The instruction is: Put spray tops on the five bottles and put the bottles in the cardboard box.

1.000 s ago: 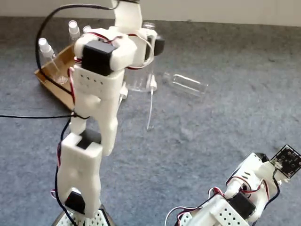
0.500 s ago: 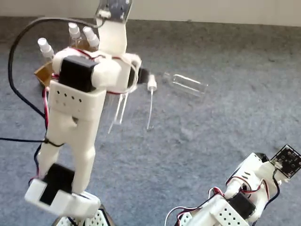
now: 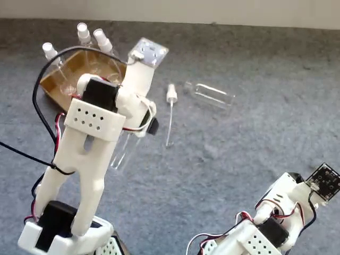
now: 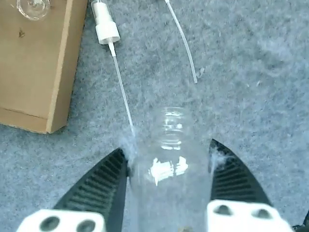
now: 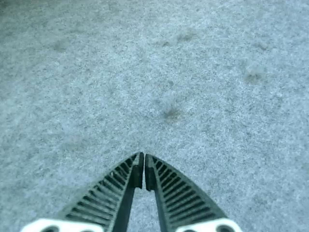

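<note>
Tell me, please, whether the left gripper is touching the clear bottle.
Touching. The left wrist view shows the left gripper closed on the clear bottle, with a finger pressed against each side.

Tabletop (image 3: 255, 122): covered all over in a grey, fuzzy, felt-like material, with faint scuffs and tufts seen in the close views.
Cardboard box (image 3: 50, 87): set flat on the tabletop at the far side, one corner turned toward the arms.
Spray top (image 3: 171, 94): laid flat between the box and the clear bottle, white head at the far end, thin tube stretched toward the arms.
Second spray top (image 4: 105, 30): laid flat, its head just beside the box's wall.
Clear bottle (image 3: 211, 94): laid on its side, uncapped, well apart from the box.
</note>
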Tool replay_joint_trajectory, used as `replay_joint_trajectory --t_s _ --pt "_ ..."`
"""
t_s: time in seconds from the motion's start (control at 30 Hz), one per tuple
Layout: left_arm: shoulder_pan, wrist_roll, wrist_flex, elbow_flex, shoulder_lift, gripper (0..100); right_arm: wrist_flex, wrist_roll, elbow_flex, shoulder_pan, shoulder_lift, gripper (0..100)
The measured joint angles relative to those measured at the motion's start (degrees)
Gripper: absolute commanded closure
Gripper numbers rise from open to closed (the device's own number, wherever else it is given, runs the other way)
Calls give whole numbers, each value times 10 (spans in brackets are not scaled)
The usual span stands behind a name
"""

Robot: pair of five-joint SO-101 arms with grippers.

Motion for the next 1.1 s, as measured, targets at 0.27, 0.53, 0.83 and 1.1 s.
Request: replay_joint_trajectory --t_s 0.27,0.53,0.83,1.1 --pt "0 -7 -4 85 -83 976 0 0 0 0 0 993" --pt "0 -7 -21 178 -187 976 0 0 0 0 0 993" --pt "0 -8 -203 382 -209 973 0 0 0 0 0 993" --pt "-35 -16 -400 547 -209 972 0 0 0 0 0 993"
